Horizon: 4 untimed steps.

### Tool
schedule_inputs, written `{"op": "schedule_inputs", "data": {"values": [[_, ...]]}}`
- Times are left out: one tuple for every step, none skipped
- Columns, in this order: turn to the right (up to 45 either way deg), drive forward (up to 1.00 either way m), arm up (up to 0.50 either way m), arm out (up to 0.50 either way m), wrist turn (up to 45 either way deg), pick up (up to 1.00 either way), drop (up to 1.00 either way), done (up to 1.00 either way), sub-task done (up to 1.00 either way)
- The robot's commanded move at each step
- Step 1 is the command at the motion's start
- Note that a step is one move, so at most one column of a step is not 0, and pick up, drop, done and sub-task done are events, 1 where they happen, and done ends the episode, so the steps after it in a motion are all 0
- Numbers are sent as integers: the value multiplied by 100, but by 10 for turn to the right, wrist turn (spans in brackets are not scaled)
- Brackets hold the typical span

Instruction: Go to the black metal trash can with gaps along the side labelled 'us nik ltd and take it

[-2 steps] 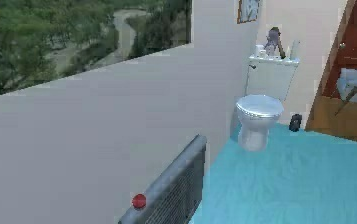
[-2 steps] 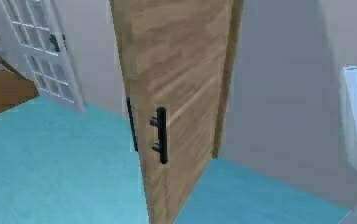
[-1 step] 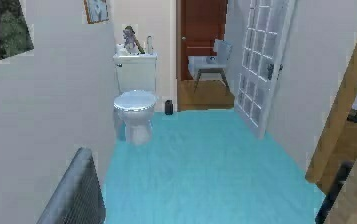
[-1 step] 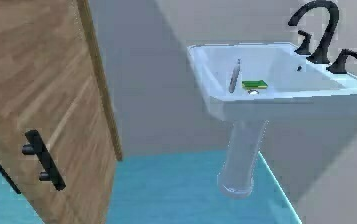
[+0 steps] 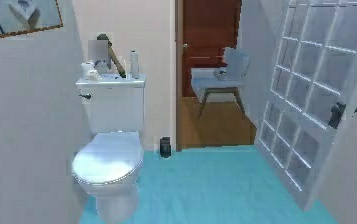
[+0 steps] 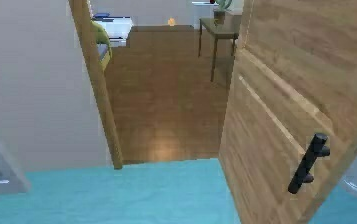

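Ahead on the teal floor, a small dark object is standing upright at the foot of the wall, between the toilet and the doorway. We are taking it, as a judgement, for the black trash can, though any gaps along its side are too small to make out. It is sitting just left of the forward view's middle, well apart from us. On the arm's side, a wooden door with a black handle is standing beside a wooden floor. We are unable to tell the tool's state. We are judging that the base is needing to drive forward, then turn until the object is lying on the reaching side.
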Motion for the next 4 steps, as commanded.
{"op": "schedule_inputs", "data": {"values": [[0,95,0,0,0,0,0,0,0],[-450,0,0,0,0,0,0,0,0],[-450,0,0,0,0,0,0,0,0],[0,0,8,0,0,0,0,0,0]]}}
